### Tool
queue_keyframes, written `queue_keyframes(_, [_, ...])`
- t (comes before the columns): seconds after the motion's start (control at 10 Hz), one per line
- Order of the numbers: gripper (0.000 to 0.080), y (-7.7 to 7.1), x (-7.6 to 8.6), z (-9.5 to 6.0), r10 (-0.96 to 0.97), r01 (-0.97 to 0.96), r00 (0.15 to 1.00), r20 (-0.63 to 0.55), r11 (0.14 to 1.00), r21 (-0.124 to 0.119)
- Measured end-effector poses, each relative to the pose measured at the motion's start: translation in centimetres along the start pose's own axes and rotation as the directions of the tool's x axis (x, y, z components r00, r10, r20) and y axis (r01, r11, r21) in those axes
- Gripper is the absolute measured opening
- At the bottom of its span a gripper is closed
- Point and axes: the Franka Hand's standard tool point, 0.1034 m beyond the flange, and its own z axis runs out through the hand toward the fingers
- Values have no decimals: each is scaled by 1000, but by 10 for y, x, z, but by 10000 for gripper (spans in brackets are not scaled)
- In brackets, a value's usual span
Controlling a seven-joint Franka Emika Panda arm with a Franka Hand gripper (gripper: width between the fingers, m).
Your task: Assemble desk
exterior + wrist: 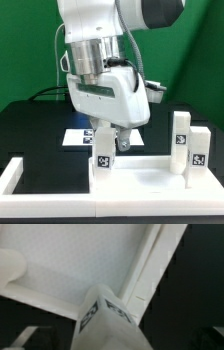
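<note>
**Inspector:** State of the gripper (108,133)?

**Assistant:** Jaws spread wide and released, nothing clamped. The leg (104,150) stands directly beneath them, upright on the tabletop panel (140,178), its tag facing the exterior camera. In the wrist view the same leg (108,314) rises between the two fingers (28,336), apart from both.

**Inspector:** Other parts?

**Assistant:** Two more upright legs (180,135) stand well off to the exterior view's right of the jaws, one (200,148) just beside the other. The marker board (75,135) lies behind the jaws. The border rail (12,172) runs along the table's near side.

**Inspector:** The step in hand?

**Assistant:** My judgement: the leg has been let go at the panel's corner and is either seated or part-screwed; I cannot tell which. To do this well, lift straight up along the leg's axis so neither finger brushes it. If another turn is needed, re-grip low and square, jaws centred on the leg, and rotate without side load.

**Inspector:** Risk?

**Assistant:** A skewed retreat could tilt or unseat the leg, or shift the panel against the rail.
</note>
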Motion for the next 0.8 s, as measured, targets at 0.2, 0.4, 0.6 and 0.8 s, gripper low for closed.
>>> queue_keyframes(0.2, [649,7,7,4,-380,379,925,0,925,-18])
queue_keyframes(0.4, [649,7,7,4,-405,405,914,1,914,-18])
queue_keyframes(0.6, [622,7,7,4,-377,377,926,1,926,-17])
queue_keyframes(0.8, [303,8,7,4,-282,282,960,0,959,-18])
